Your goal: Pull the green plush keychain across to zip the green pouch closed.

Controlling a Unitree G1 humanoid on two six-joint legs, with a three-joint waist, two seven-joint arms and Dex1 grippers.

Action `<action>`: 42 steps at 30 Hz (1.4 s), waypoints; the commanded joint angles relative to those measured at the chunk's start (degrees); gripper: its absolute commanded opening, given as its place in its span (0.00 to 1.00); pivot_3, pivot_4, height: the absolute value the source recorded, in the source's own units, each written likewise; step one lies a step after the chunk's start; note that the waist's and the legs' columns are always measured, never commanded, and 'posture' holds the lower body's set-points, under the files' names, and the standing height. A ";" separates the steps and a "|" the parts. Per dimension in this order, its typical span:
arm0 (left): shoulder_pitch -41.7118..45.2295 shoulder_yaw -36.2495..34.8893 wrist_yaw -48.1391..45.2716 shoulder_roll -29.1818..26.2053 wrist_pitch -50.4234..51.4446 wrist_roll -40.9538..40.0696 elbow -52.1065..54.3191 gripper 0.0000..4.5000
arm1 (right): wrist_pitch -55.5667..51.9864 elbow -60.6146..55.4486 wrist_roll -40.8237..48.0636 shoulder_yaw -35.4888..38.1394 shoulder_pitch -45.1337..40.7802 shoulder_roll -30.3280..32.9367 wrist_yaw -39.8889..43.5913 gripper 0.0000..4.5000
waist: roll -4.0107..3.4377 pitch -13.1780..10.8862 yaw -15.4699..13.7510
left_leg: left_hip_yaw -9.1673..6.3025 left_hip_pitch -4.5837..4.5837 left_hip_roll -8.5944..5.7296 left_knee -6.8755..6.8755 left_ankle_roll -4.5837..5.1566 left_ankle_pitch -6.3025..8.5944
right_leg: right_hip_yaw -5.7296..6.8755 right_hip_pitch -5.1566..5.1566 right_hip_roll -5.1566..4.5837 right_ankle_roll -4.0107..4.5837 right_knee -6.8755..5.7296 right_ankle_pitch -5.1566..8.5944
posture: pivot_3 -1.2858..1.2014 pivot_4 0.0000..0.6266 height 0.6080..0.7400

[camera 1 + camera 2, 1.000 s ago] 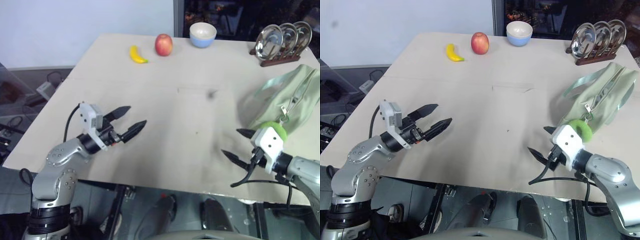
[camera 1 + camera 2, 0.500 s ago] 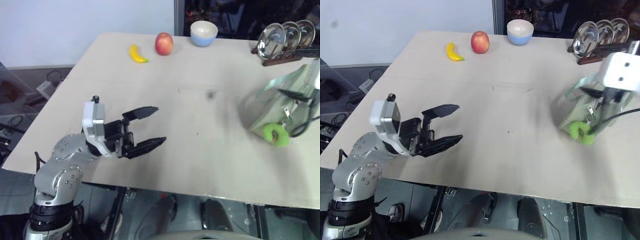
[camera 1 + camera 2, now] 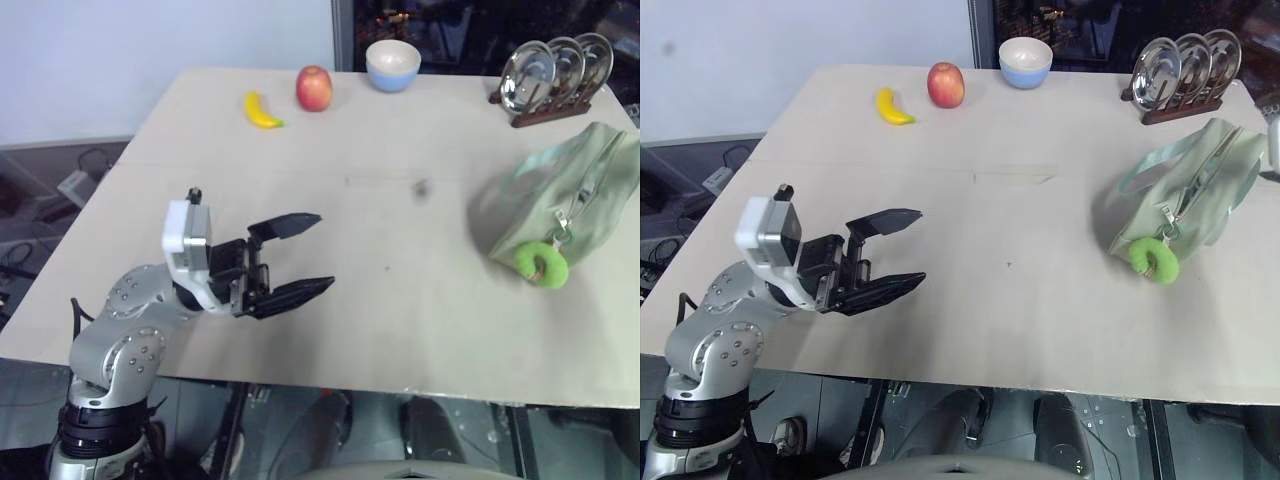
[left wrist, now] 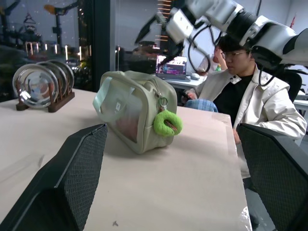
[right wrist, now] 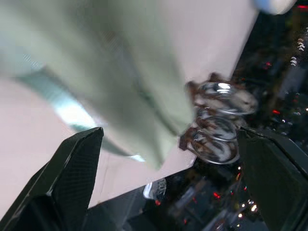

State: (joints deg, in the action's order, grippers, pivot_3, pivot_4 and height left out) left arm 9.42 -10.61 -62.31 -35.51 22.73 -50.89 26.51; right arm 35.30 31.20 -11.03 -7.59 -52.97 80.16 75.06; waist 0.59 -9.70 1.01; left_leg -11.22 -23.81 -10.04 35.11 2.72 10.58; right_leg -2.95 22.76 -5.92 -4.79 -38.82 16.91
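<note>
Nowhere legible writing on green pouch (image 3: 1180,190) or green plush keychain (image 3: 1153,259); left gripper (image 3: 306,256), right gripper (image 5: 168,183) both released, empty

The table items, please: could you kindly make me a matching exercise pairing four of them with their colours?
Things:
1. banana
2. apple
3. bowl
4. plush keychain

Colours:
A. bright lime green
B. pale blue outside, cream inside
C. yellow
D. red

Pairs: 1-C, 2-D, 3-B, 4-A
</note>
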 commanded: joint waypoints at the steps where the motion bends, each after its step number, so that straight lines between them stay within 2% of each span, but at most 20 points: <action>1: 0.71 -0.23 -0.68 0.26 -1.47 0.21 0.25 0.99 | 7.58 5.94 -5.21 -2.18 -4.87 -0.85 -1.53 1.00 | -0.14 -0.08 0.02 | 0.02 0.00 0.01 -0.01 0.00 0.00 | -0.03 0.03 0.02 0.00 -0.03 0.00 | 0.52 0.24 1.00; 9: 1.87 0.34 -0.16 0.72 -1.75 0.70 -0.14 0.99 | 16.65 15.84 -12.33 -7.05 -11.69 -5.89 -5.53 1.00 | -0.23 -0.11 -0.14 | 0.07 -0.01 0.09 -0.02 -0.06 0.03 | -0.12 0.12 0.13 0.01 -0.06 -0.01 | 0.52 0.24 1.00; 10: 1.92 0.33 0.05 0.79 -1.77 0.79 -0.05 1.00 | 17.15 16.48 -12.68 -7.43 -12.20 -6.46 -5.71 0.94 | -0.24 -0.11 -0.13 | 0.07 -0.01 0.09 -0.01 -0.06 0.03 | -0.12 0.12 0.13 0.01 -0.06 -0.01 | 0.52 0.24 1.00; 12: 1.94 0.26 0.49 0.90 -1.77 0.91 0.18 1.00 | 17.68 17.34 -13.06 -8.01 -12.96 -7.03 -5.34 0.94 | -0.24 -0.11 -0.10 | 0.09 0.00 0.09 -0.01 -0.06 0.03 | -0.15 0.13 0.13 0.01 -0.08 -0.01 | 0.52 0.24 1.00; 21: 1.56 0.47 1.71 1.91 -2.41 2.20 0.70 1.00 | 13.80 16.68 -9.46 -7.39 -12.15 -7.85 -1.81 0.94 | -0.24 -0.10 -0.13 | 0.10 -0.01 0.10 0.00 -0.07 0.03 | -0.17 0.16 0.15 0.01 -0.11 -0.01 | 0.52 0.24 1.00; 32: 1.78 0.51 1.02 2.00 -2.87 2.68 -0.45 1.00 | 9.77 14.98 -5.76 -4.70 -9.78 -5.72 -3.51 0.94 | -0.24 -0.10 -0.21 | 0.11 -0.01 0.12 0.01 -0.07 0.04 | -0.19 0.16 0.16 0.01 -0.12 -0.01 | 0.52 0.24 1.00; 36: 2.30 0.63 0.50 1.95 -2.98 2.85 -1.30 1.00 | 7.59 14.85 -3.25 -3.85 -8.60 -5.24 -1.14 0.94 | -0.25 -0.10 -0.19 | 0.11 -0.01 0.12 0.02 -0.07 0.04 | -0.18 0.16 0.16 0.01 -0.12 -0.02 | 0.52 0.24 1.00; 42: 2.74 1.20 -0.27 2.17 -3.50 3.36 -2.29 1.00 | 9.21 14.30 -3.43 -3.21 -7.21 -4.93 -2.61 0.94 | -0.28 -0.08 -0.10 | 0.14 0.00 0.12 0.03 -0.07 0.04 | -0.21 0.17 0.17 0.01 -0.15 -0.02 | 0.52 0.24 1.00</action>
State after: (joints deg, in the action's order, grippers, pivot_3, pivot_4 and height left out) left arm 11.50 -8.98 -62.18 -33.42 20.51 -47.42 23.86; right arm 43.94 46.96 -15.29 -12.93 -60.01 73.82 73.53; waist 0.31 -9.78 0.92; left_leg -11.08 -23.82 -9.92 35.15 2.65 10.62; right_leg -3.16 22.92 -5.75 -4.78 -38.97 16.89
